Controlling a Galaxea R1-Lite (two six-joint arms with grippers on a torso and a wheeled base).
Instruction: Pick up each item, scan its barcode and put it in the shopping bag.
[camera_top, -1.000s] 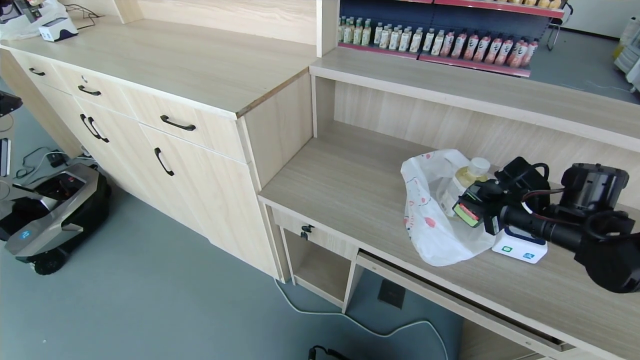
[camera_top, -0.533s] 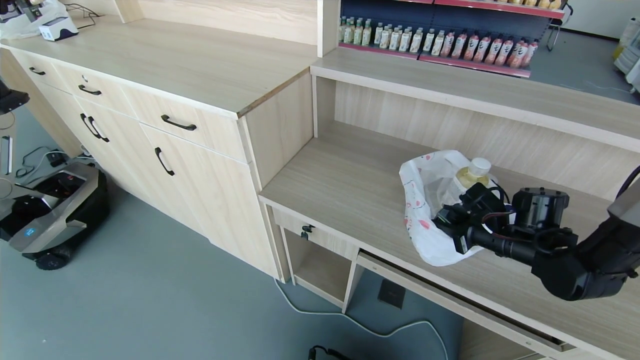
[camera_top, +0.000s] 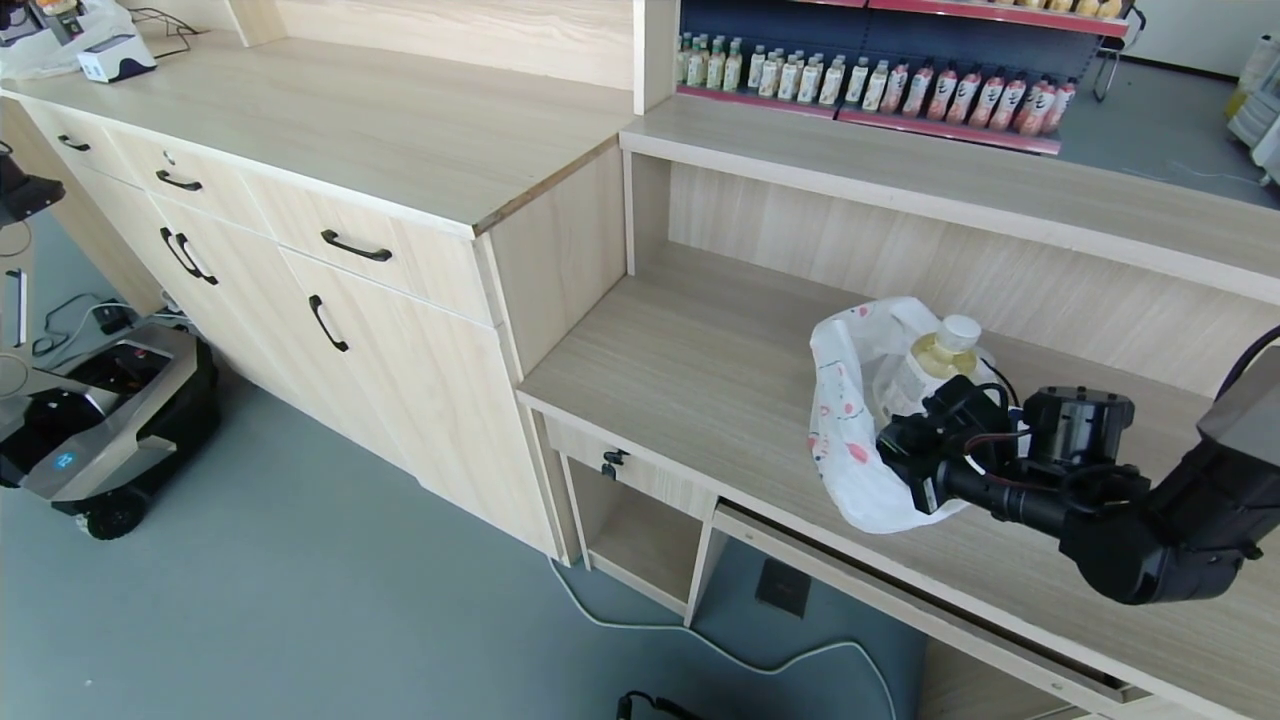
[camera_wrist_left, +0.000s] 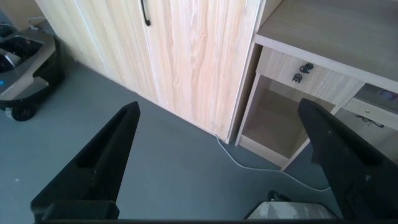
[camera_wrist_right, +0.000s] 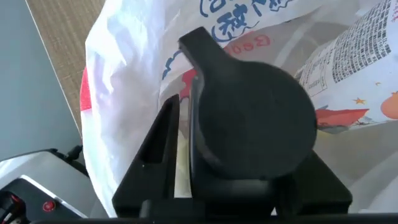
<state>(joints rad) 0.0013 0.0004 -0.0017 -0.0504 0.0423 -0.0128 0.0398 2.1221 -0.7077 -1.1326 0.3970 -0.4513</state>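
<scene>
Head view: right end effector (camera_top: 897, 452) sits at the mouth of the shopping bag (camera_top: 845, 440) on the bench (camera_top: 700, 370), grip impossible to tell. That bag looks thin and floppy; the bottle (camera_top: 938, 358) inside seems stiff and slick, best held mid-body.

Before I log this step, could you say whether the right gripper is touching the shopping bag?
Cannot tell: the right wrist view shows the right gripper amid folds of the shopping bag, neither contact nor gap plain.
</scene>
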